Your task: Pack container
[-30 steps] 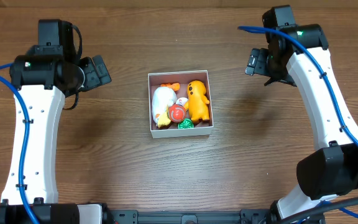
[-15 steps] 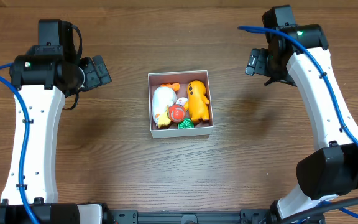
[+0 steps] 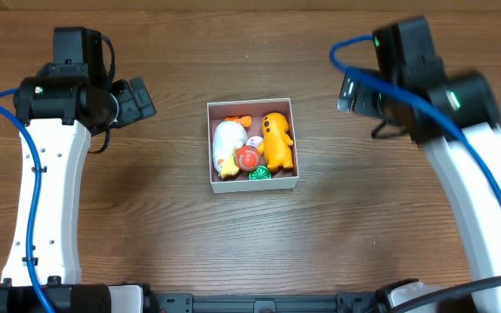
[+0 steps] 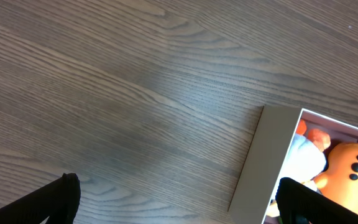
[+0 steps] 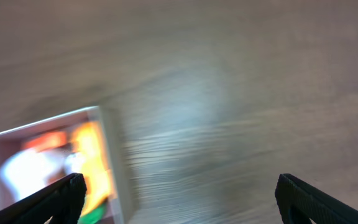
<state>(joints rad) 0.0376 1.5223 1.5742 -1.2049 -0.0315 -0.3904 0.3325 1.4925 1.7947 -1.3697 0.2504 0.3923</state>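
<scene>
Two pairs of fingers hang over bare wood, and neither holds anything. The left fingers [image 4: 64,198] are spread wide, their dark tips at the bottom corners of the left wrist view. The right fingers [image 5: 67,196] are spread just as wide, though that view is smeared.

From above, the container [image 3: 268,183] sits mid-desk, at between 3 and 4 o'clock from the left fingers [image 3: 135,98] and at about 8 o'clock from the right fingers [image 3: 353,90]. Both pairs are well apart from it, and neither is clearly nearer. Being nearly square, the box offers no long axis to line up on; its walls run slightly askew to the picture's edges.

Inside it lie a white toy [image 3: 228,143] at 9 o'clock, an orange figure [image 3: 277,139] at 3, a red ball [image 3: 248,157] between them and a green piece [image 3: 260,173] at 6. No loose toy shows on the desk [image 3: 146,226], so packing looks complete or nearly so.
</scene>
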